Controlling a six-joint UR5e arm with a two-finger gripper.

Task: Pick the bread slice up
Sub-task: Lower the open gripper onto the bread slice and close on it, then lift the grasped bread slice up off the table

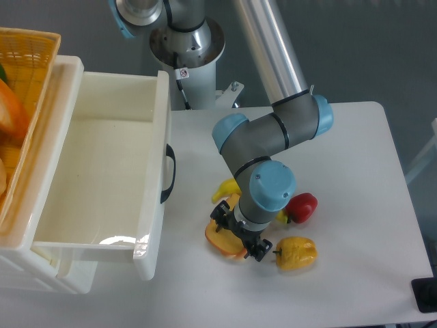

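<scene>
My pincer (238, 234) sits low over the bread (222, 238), which lies flat on the desk (355, 205) beside the yellow pepper (295, 252). It is wide open. The bread looks light, stiff and slick; I'd grip opposite crust edges.

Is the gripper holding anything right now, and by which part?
Cannot tell: the gripper is down on the bread slice and the fingers are wide open, but the wrist hides any grip.
</scene>
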